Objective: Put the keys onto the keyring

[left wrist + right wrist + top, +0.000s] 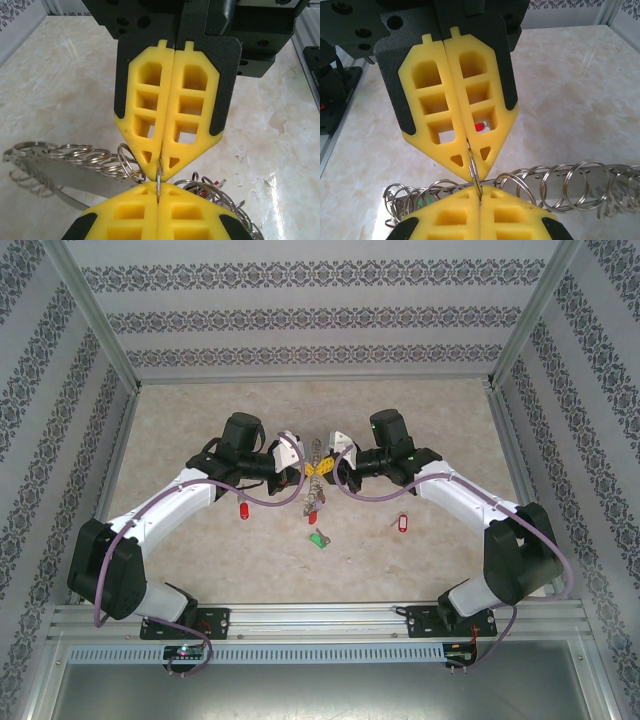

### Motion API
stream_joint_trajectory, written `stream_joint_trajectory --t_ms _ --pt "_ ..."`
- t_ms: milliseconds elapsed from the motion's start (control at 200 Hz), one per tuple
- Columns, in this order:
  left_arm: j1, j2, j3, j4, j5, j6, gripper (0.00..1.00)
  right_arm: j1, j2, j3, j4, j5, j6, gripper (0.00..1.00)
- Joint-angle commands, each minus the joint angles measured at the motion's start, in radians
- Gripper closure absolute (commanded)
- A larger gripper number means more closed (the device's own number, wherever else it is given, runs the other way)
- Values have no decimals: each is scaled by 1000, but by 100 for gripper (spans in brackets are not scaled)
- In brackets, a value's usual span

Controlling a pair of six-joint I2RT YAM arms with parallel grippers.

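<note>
The keyring hangs between both grippers above the table's middle; its rows of small silver rings trail to the sides. My left gripper is shut on one small silver ring of it. My right gripper is shut on the same ring from the opposite side, tip to tip. Two red-tagged keys lie loose on the table. The solid red one is under the left arm, and the one with a white label is under the right arm.
A green tag lies on the table in front of the grippers. A red tag dangles below the keyring. Aluminium posts and patterned walls enclose the marble-look table.
</note>
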Motion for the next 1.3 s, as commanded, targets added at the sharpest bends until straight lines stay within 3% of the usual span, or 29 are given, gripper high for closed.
stream_joint_trajectory --t_ms 0,175,240,285,410,520,654,839,994,1294 --pt "-1 1 13 24 -9 -6 100 -10 -49 2 45 -26 63 89" --pt "-1 -1 -9 71 -30 -39 100 -84 -179 -94 91 21 278 74" --pt "1 4 -10 80 -31 -41 100 -125 -231 -128 86 121 430 71" --pt "-1 9 -8 82 -29 -41 100 -157 -254 -137 45 266 588 67" --pt "0 27 10 63 -21 -30 100 -294 -236 -116 -224 543 962 72" --pt "0 35 11 75 -14 -33 100 -376 -188 -151 -390 553 1118 76" --pt "-1 37 12 73 -12 -33 100 -372 -122 -169 -516 625 1166 78" --pt "0 36 16 62 -9 -24 100 -373 7 -108 -659 711 1169 72" --pt "-1 28 13 66 -11 -25 100 -338 75 -84 -651 725 1176 68" --pt "-1 26 15 48 -16 -11 100 -314 142 -72 -631 732 1176 74"
